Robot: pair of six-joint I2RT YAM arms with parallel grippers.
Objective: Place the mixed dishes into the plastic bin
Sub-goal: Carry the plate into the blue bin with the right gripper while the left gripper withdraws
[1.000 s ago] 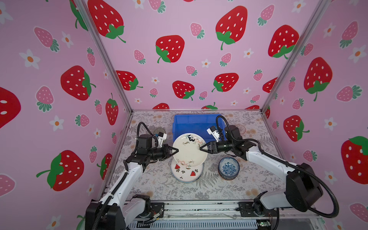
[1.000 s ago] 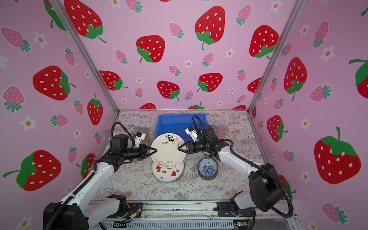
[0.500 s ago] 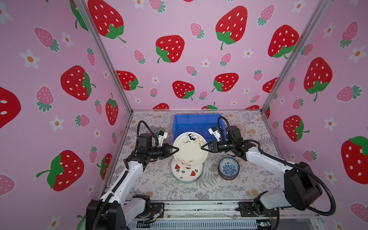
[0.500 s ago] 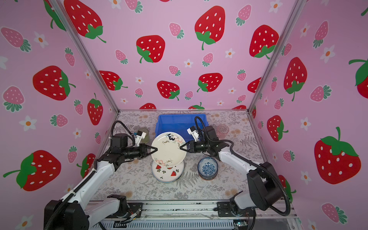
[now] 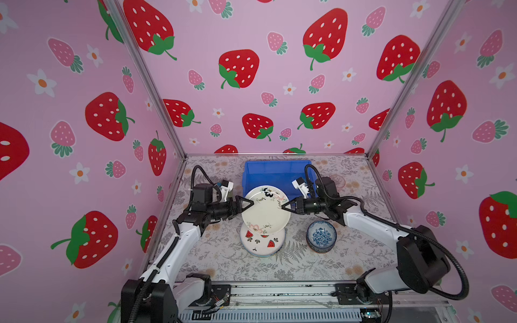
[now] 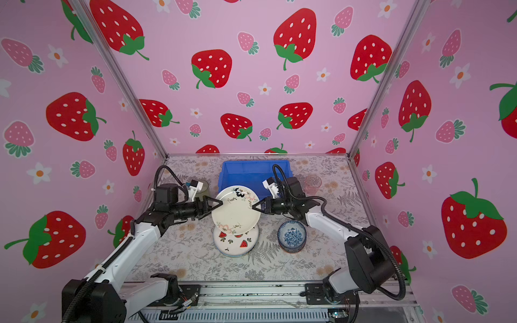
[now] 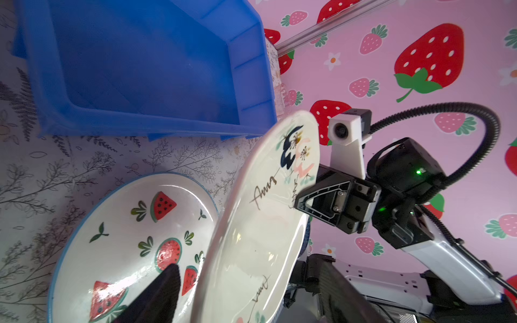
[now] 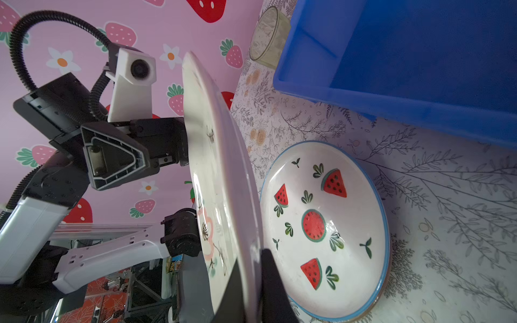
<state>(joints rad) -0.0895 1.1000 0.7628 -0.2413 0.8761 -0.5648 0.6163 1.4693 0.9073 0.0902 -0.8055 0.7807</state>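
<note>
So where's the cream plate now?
In both top views the cream plate is centre, tilted above the watermelon plate, before the blue bin, in the right gripper.

Both top views are bright, with even diffuse light from above and only faint soft shadows on the worktop (image 5: 218,263). Wide-angle stretch: the wall (image 5: 265,33) print swells toward the picture edges. Centre sharp. Wrist views: white glare patches on the cream plate (image 7: 251,246) and the watermelon plate (image 7: 117,229). The cream plate's rim nearest the lens is smeared and out of focus. The blue bin (image 8: 419,56) is partly shaded inside, darker toward one side.
</note>
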